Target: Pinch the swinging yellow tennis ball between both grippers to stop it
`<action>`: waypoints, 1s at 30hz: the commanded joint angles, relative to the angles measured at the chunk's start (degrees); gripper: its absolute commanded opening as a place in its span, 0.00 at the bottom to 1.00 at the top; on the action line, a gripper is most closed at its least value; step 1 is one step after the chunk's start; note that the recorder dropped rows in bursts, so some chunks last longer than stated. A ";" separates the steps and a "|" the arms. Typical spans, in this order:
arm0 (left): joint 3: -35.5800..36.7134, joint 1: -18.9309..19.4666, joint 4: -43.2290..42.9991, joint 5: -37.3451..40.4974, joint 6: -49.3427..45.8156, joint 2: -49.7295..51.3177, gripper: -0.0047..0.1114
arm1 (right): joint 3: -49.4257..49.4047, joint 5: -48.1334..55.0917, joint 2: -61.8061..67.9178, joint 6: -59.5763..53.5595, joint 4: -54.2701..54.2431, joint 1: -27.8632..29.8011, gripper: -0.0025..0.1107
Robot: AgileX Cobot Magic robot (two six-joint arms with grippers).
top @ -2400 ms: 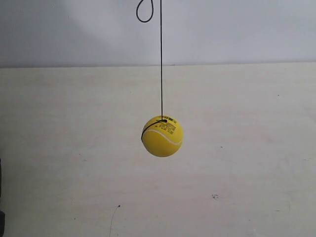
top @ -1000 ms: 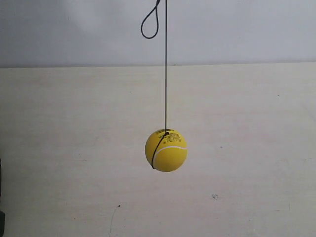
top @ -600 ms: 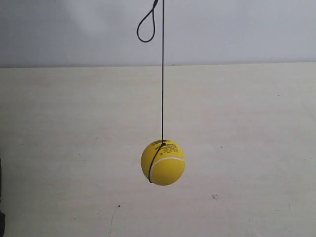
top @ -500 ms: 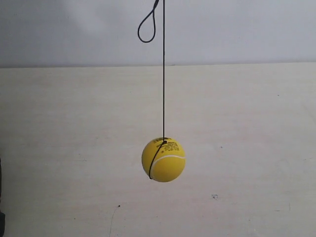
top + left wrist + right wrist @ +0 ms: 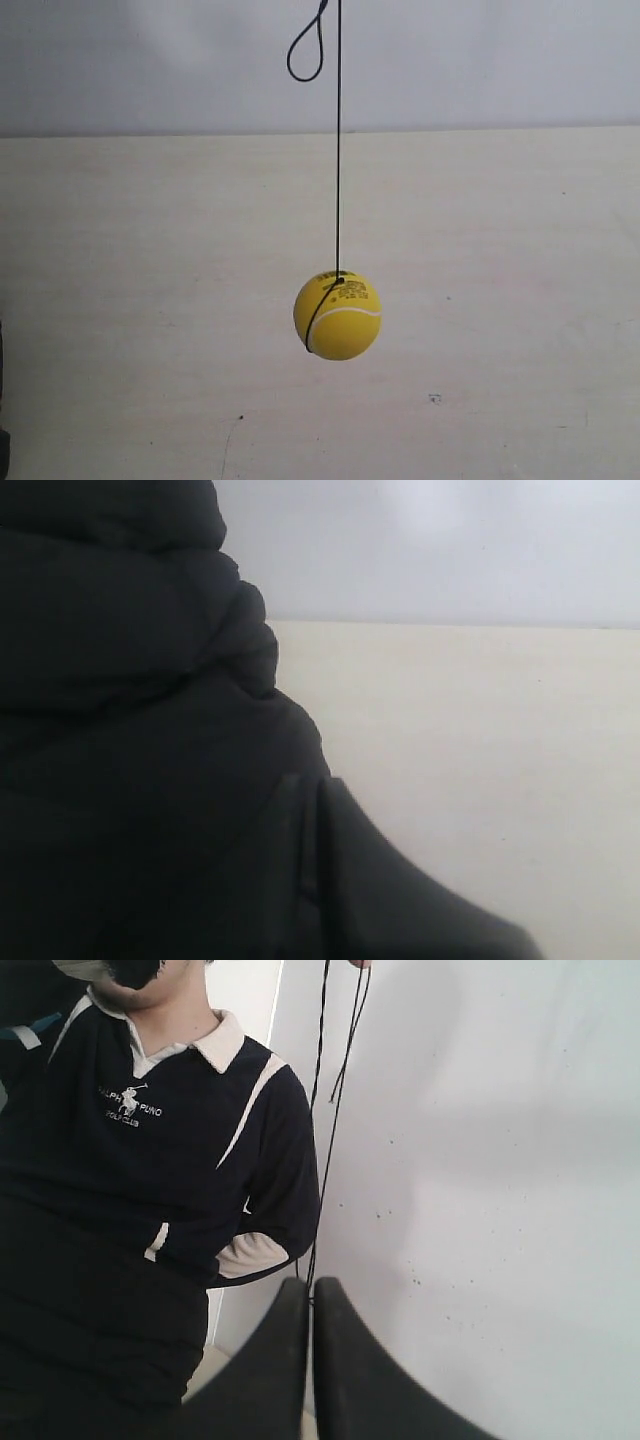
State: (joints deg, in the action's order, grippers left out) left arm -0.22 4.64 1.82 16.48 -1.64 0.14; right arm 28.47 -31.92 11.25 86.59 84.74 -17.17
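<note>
Nearest us, the left gripper (image 5: 200, 810) shows low in its wrist view against dark clothing, and we cannot tell whether its fingers are parted or closed. The right gripper (image 5: 309, 1286) has its fingers (image 5: 345, 1370) pressed together tip to tip, with nothing between them that we can make out. The black string (image 5: 335, 1110) runs down beyond them, beside a person in a navy polo shirt (image 5: 130, 1190). Farther out, the yellow tennis ball (image 5: 338, 316) hangs on that string, clear above the pale bench (image 5: 520, 250), with the grey wall (image 5: 500, 60) behind. Neither gripper shows in the exterior view. We judge the approach not yet begun: both arms must come in from opposite sides at ball height and time the squeeze to the swing.
</note>
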 commanded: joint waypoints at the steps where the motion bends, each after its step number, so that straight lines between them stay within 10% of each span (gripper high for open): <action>1: 0.22 0.19 0.06 0.25 -0.01 -0.14 0.08 | 0.22 -0.20 -0.26 0.14 -0.40 -0.05 0.02; 30: 0.22 0.19 0.06 0.25 -0.01 -0.14 0.08 | 0.22 0.04 -0.66 0.33 -7.58 -0.05 0.02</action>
State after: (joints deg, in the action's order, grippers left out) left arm -0.22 4.64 1.74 16.48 -1.64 0.14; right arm 28.47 -31.92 11.25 86.98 81.32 -17.17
